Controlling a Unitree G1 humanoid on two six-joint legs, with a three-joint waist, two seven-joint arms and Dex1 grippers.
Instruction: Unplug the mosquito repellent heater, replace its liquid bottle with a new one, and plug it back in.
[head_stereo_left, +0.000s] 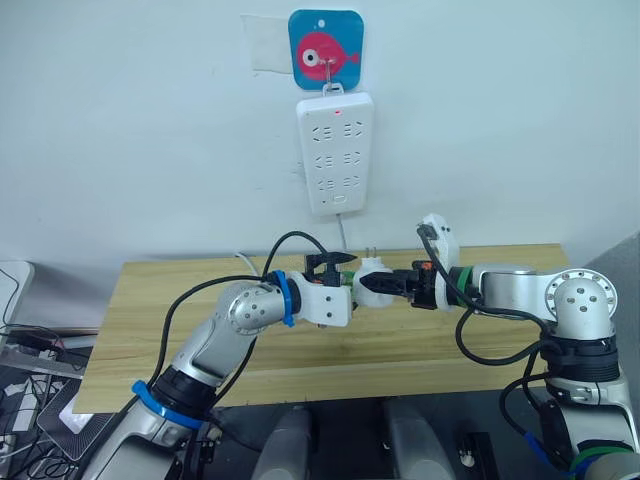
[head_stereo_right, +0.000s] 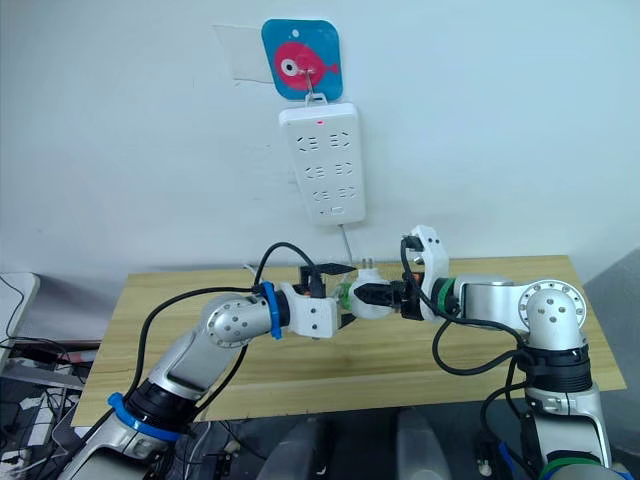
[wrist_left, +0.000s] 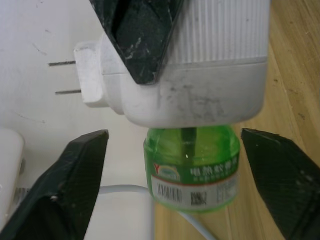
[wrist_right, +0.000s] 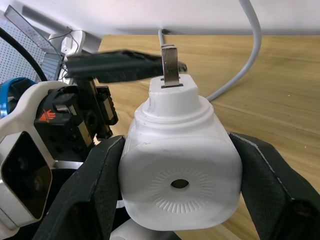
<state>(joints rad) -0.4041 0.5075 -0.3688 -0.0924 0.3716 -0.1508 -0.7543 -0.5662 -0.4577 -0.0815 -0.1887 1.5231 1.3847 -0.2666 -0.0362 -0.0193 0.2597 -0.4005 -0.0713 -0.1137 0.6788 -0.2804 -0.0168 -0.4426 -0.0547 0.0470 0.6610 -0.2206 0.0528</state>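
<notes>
right end effector was clamped on the mosquito repellent heater, one black finger pressed to each side of the white body, holding it in the air above the wooden surface with its prongs pointing up. left end effector stood spread wide, one finger on either side of the green liquid bottle but touching neither side of it. the bottle was still seated in the heater's underside.

largest first: the surface ran across the scene under both arms, the white power strip hung on the wall above it with a red light lit, and the heater sat well below the strip, unplugged, between the two end effectors.

the unplugging looked done, and the bottle swap seemed to be the step in hand. the next move probably called for the left fingers to close squarely on the bottle's green wall, then hold it while the right let go of the heater.
</notes>
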